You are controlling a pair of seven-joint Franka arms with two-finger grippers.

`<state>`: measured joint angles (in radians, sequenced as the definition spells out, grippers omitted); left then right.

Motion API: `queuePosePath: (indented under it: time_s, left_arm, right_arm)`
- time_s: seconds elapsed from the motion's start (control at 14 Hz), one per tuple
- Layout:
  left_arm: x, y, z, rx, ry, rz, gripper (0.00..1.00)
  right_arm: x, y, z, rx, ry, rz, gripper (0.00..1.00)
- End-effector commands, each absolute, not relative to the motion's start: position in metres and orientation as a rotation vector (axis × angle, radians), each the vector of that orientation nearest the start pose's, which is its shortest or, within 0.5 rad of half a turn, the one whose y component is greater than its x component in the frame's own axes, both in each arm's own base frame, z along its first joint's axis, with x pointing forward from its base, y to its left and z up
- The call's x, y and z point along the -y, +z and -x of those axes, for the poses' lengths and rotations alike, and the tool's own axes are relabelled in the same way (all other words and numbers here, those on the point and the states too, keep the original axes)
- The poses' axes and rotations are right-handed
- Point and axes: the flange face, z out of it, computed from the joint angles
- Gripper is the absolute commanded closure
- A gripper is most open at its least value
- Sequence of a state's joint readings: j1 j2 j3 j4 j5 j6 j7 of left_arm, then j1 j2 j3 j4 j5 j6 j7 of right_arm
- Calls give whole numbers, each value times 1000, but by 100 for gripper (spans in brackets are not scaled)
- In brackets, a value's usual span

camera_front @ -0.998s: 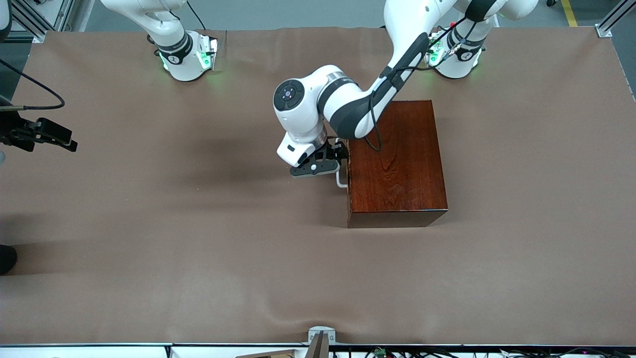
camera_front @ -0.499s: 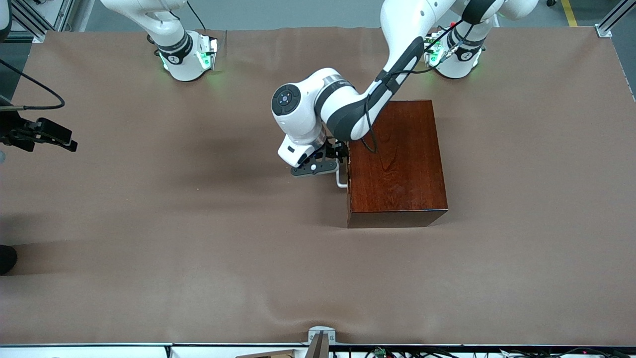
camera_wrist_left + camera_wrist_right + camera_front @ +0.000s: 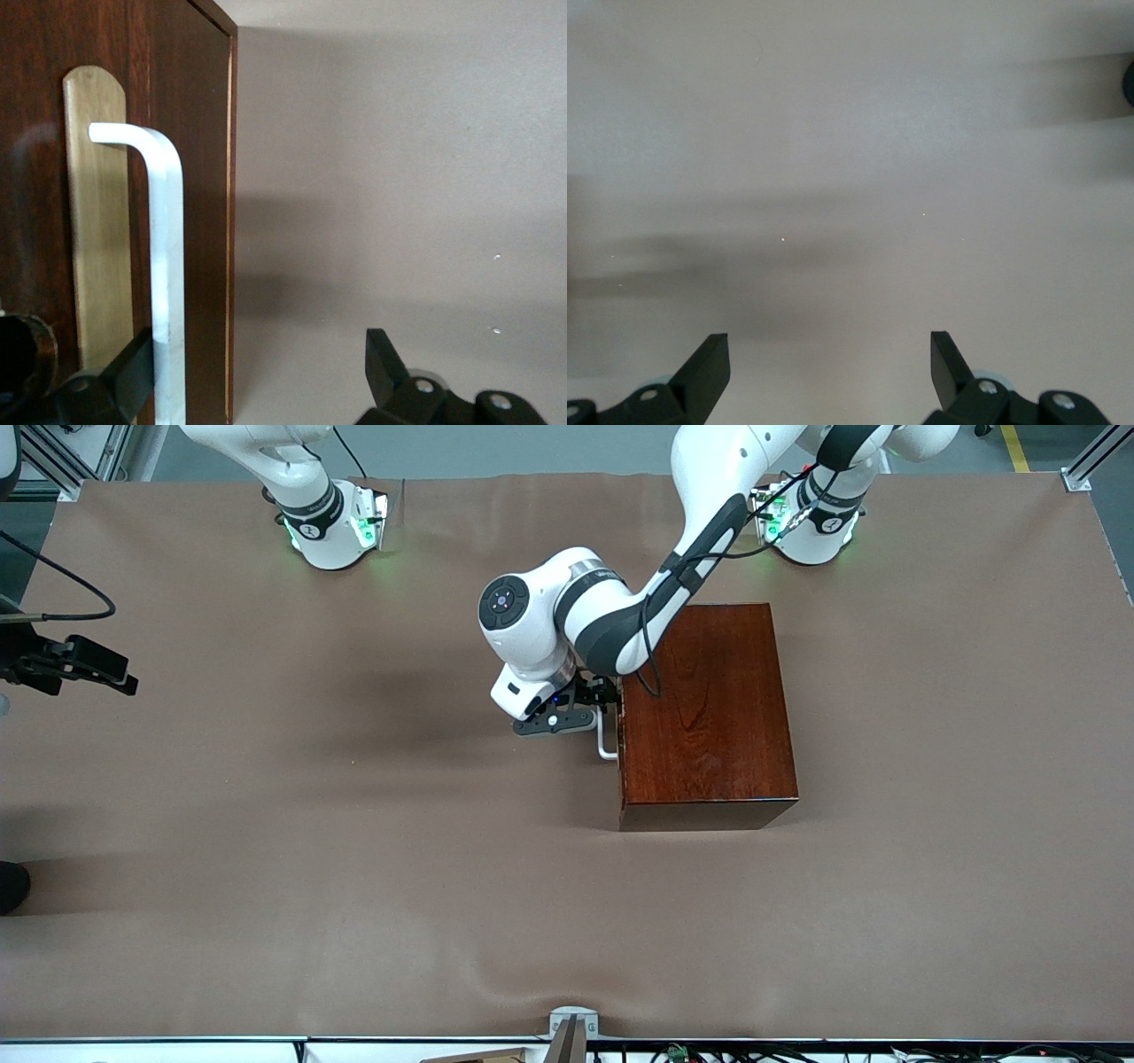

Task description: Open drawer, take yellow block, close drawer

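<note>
Brown table (image 3: 266, 824) held the box (image 3: 709, 717), drawer (image 3: 190, 133) shut. Left claw (image 3: 592, 710) was open around the handle (image 3: 168, 266); next, pull. Right claw (image 3: 830, 363) waited open. Yellow block unseen.

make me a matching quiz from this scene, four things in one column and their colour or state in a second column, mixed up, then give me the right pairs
Things:
1. handle
2. wooden box
3. left gripper
4. right gripper

Colour or state:
A. glossy reddish brown, drawer shut
B. open over bare tabletop, that arm waiting
C. white bar
D. open, one finger at the handle

Pairs: 1-C, 2-A, 3-D, 4-B
</note>
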<state>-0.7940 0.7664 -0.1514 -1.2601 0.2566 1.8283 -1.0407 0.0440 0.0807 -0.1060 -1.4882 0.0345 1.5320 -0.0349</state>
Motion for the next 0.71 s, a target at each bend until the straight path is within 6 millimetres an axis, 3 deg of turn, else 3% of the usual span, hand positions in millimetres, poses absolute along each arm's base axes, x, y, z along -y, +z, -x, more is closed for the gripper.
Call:
queuePosePath:
  time_s: [0.0,0.64]
  left_arm:
    - [575,286,-462,41,-27,2948,0]
    - [588,291,-459,121,-15,3038,0]
  right_arm:
    - [30,622,-567,-33,37,3123,0]
    - [30,622,-567,-32,37,3123,0]
